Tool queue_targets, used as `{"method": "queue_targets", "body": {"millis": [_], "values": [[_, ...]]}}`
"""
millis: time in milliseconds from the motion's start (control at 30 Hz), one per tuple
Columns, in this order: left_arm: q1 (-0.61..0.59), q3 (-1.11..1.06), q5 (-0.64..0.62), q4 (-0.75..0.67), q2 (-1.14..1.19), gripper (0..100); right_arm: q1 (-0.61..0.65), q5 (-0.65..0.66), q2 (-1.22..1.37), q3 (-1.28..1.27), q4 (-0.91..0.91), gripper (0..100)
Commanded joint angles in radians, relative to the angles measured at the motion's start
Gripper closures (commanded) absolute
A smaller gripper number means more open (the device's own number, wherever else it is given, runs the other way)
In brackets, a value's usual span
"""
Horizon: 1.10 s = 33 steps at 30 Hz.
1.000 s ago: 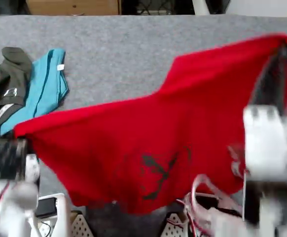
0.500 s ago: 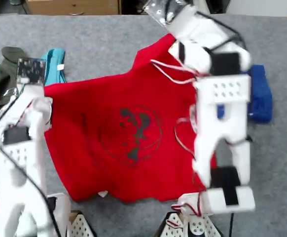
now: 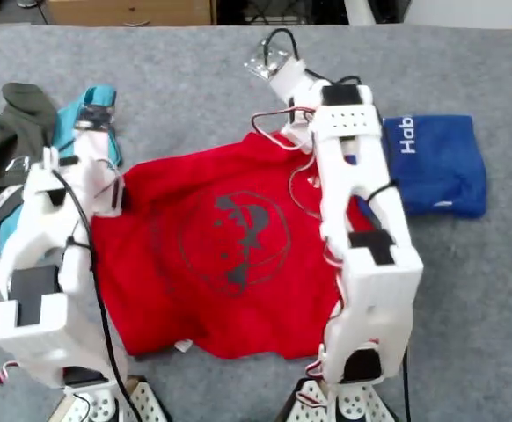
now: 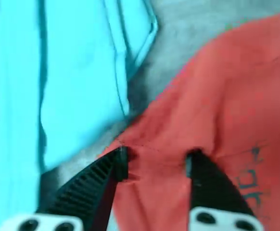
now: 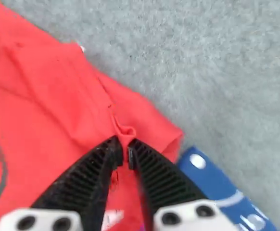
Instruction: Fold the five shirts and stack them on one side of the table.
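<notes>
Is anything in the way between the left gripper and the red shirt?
Nothing visible does. The left gripper has its jaws open, straddling the edge of the red shirt. The teal shirt lies beside it, not between them.

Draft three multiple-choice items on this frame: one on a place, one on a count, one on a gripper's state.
1. Where does the blue shirt lie, relative to the red shirt?
A. on the right arm's side
B. on top of it
C. on the left arm's side

2. How many shirt colours show on the table?
A. two
B. four
C. six

3. The right gripper is:
A. wide open over bare table
B. shut on the red shirt
C. shut on the blue shirt

Key: A, the high view shows it folded beside that arm; B, red, blue, teal and dark green; B, its jaws pinch a red fold.
</notes>
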<state>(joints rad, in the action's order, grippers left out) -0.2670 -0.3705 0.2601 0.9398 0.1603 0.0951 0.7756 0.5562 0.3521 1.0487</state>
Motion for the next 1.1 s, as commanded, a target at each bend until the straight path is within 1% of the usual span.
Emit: {"method": "queue_targets", "body": {"millis": [0,33,67,133,167,233,400,500,567,667,733,800,933,1000,1067], "values": [[-0.031,0.13,0.002,0.16,-0.028,75,0.012,-0.087,0.076,0.005,-0.117,98.5],[-0.039,0.157,0.008,0.216,-0.051,75,0.012,-0.107,0.104,0.007,-0.141,98.5],[-0.041,0.176,0.044,0.279,-0.075,74,0.012,-0.124,0.13,0.007,-0.161,98.5],[-0.041,0.202,0.166,0.405,-0.124,75,0.011,-0.144,0.171,0.015,-0.187,98.5],[-0.041,0.211,0.187,0.448,-0.153,75,0.006,-0.146,0.18,0.018,-0.195,98.5],[-0.054,0.222,0.16,0.486,-0.199,74,-0.014,-0.147,0.186,0.031,-0.196,98.5],[-0.148,0.24,0.193,0.474,-0.287,74,-0.021,-0.146,0.206,0.036,-0.198,98.5],[-0.185,0.329,0.193,0.463,-0.293,74,-0.018,-0.146,0.206,0.036,-0.199,98.5],[-0.189,0.357,0.192,0.394,-0.265,75,-0.017,-0.144,0.208,0.036,-0.199,98.5],[-0.176,0.357,0.192,0.255,-0.167,75,-0.017,-0.144,0.208,0.036,-0.199,98.5],[-0.151,0.372,0.192,0.215,-0.075,75,-0.017,-0.137,0.208,0.035,-0.204,98.5],[-0.125,0.418,0.192,0.224,0.02,75,-0.017,-0.114,0.208,0.027,-0.212,98.5],[-0.082,0.519,0.184,0.258,0.19,75,-0.014,-0.109,0.208,0.027,-0.212,98.5],[-0.062,0.565,0.152,0.29,0.253,75,-0.014,-0.109,0.208,0.027,-0.212,98.5],[-0.045,0.608,0.147,0.336,0.278,75,-0.014,-0.109,0.208,0.027,-0.212,98.5]]}}
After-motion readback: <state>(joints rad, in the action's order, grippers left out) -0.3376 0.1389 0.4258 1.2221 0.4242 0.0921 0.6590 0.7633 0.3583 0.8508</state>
